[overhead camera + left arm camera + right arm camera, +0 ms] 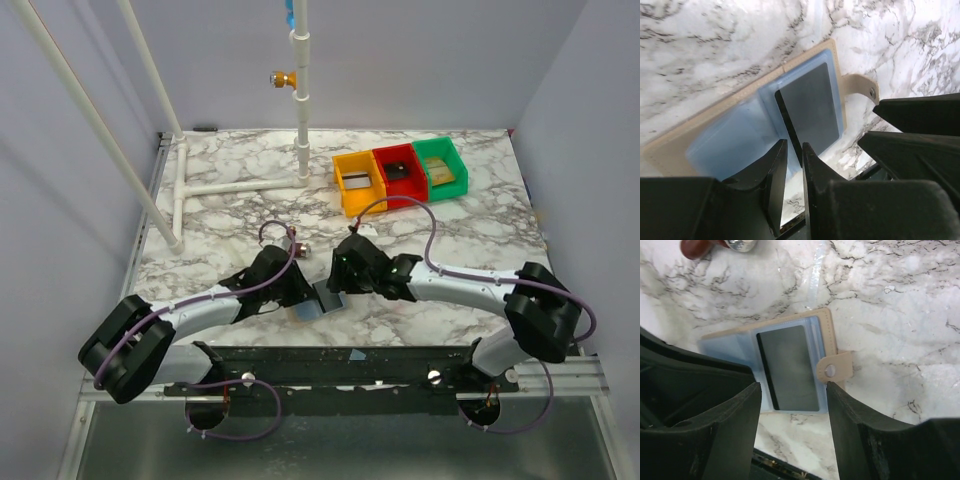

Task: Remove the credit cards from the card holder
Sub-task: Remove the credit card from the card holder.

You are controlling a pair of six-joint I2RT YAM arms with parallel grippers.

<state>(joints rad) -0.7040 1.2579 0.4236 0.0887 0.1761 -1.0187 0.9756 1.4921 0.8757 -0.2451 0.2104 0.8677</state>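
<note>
Card holder [322, 300] lies open on the table [230, 215] by the front edge, between both arms; left gripper [794, 150] is nearly closed, its fingertips by the dark card's black stripe; right gripper [795, 387] hangs spread over the dark card [790, 367] — probably light, floppy, slick plastic; I'd pinch that 1 card's exposed edge.

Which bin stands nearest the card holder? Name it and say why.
The yellow bin: leftmost of the three, it is closest to the card holder; the red bin and the green bin stand farther right.
</note>
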